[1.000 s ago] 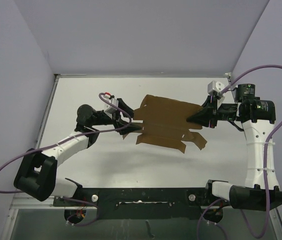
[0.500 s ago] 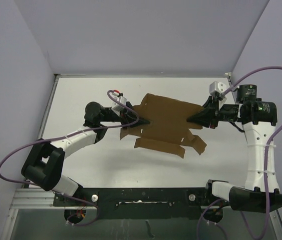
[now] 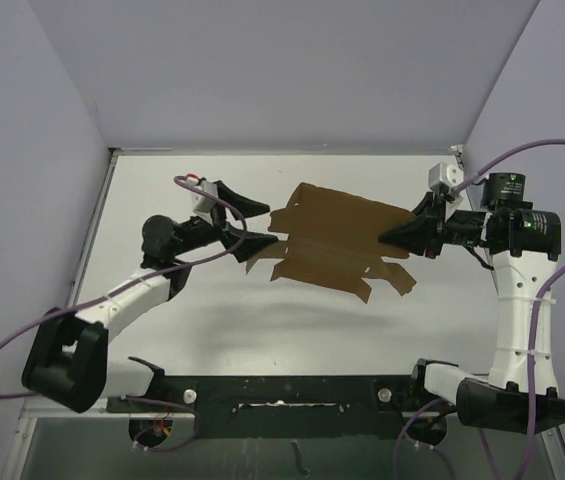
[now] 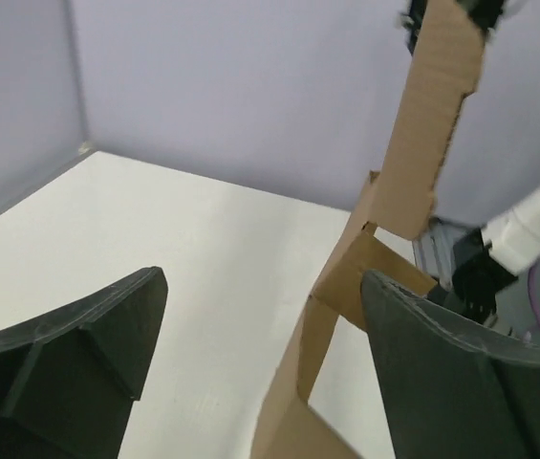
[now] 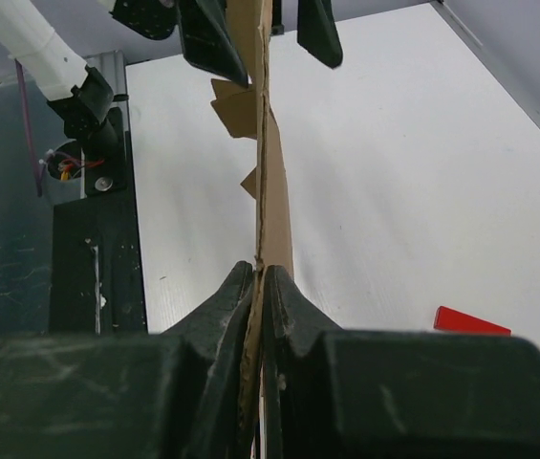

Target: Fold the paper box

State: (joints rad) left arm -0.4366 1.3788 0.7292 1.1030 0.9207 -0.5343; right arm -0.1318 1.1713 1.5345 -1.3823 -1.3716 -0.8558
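Right wrist: paper box edge-on, faces hidden.

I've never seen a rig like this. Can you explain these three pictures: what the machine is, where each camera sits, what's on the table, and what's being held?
The machine is two robot arms, a left arm and a right arm, bolted at the near edge of a white table. One picture looks down from above and behind them. The other two come from a camera on each wrist, so each shows its own fingers.

The right hand is shut on one end of the paper box. The box is a flat brown cardboard sheet with flaps, and it appears to be held up on edge. The left hand is open, its fingers either side of the sheet's far end. A small red block lies on the table.
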